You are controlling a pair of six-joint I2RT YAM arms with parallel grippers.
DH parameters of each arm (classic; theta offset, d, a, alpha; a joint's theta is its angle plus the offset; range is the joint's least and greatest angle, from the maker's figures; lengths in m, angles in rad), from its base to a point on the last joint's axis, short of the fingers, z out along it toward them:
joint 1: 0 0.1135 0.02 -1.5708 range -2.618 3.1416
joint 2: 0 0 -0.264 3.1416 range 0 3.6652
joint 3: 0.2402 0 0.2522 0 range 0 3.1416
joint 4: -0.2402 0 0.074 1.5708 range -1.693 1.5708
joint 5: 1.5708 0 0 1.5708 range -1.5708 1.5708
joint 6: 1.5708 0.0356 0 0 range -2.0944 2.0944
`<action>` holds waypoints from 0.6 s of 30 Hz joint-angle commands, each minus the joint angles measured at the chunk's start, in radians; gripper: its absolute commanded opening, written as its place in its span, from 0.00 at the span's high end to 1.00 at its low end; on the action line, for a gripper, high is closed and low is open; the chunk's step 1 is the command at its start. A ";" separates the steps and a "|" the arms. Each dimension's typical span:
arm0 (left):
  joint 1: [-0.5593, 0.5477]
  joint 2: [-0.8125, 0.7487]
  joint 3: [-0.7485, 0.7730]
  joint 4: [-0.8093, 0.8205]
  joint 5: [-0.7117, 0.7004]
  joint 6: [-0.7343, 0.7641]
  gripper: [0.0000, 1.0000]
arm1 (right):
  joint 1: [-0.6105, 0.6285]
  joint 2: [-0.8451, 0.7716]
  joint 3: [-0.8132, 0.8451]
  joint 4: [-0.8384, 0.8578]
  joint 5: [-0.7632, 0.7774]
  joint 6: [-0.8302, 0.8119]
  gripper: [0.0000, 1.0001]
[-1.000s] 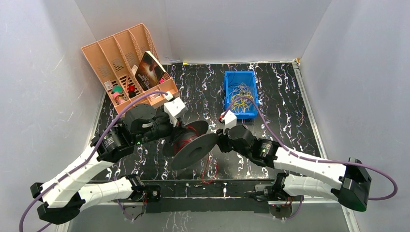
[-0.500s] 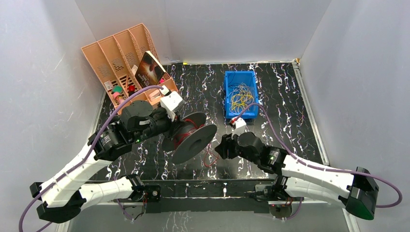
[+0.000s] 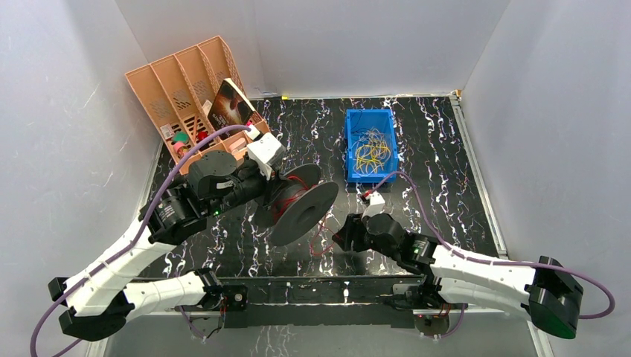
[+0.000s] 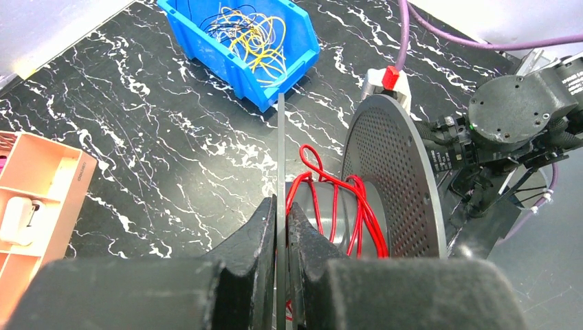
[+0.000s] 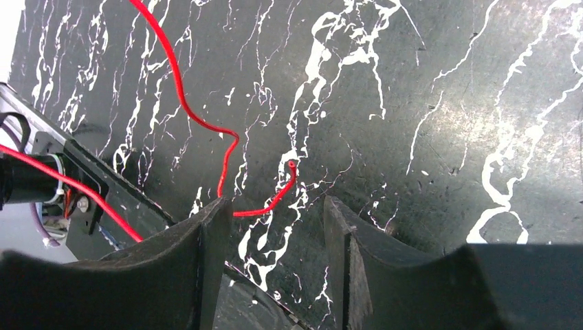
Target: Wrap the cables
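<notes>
My left gripper [image 4: 280, 206] is shut on the thin near flange of the black spool [image 3: 298, 204], holding it tilted above the table's middle. Red cables [image 4: 337, 206] are wound loosely round the spool's grey hub, with one loop sticking up. A loose red strand [image 5: 227, 148] trails from the spool across the marbled table, and its free end curls just ahead of my right gripper [image 5: 275, 206]. That gripper is open, low over the table near the front edge, with nothing between its fingers. In the top view the right gripper [image 3: 344, 236] sits to the right of the spool and nearer to me.
A blue bin [image 3: 350, 149] of thin yellow wires stands at the back, right of centre. An orange file organizer [image 3: 178, 97] holding a book [image 3: 229, 108] and small items fills the back left corner. A black rail [image 3: 320, 286] runs along the near edge.
My right arm has pulled back from the spool toward the near edge and dropped lower, its jaws widening. The left gripper has shifted the spool slightly up and away from me.
</notes>
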 commanded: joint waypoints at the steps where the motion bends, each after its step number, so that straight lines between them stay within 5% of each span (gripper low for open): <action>1: -0.002 -0.011 0.046 0.097 -0.018 -0.025 1.00 | -0.006 0.003 -0.044 0.099 0.042 0.086 0.40; 18: -0.002 -0.019 0.021 0.111 -0.018 -0.055 1.00 | -0.069 0.011 -0.084 0.205 0.134 0.148 0.40</action>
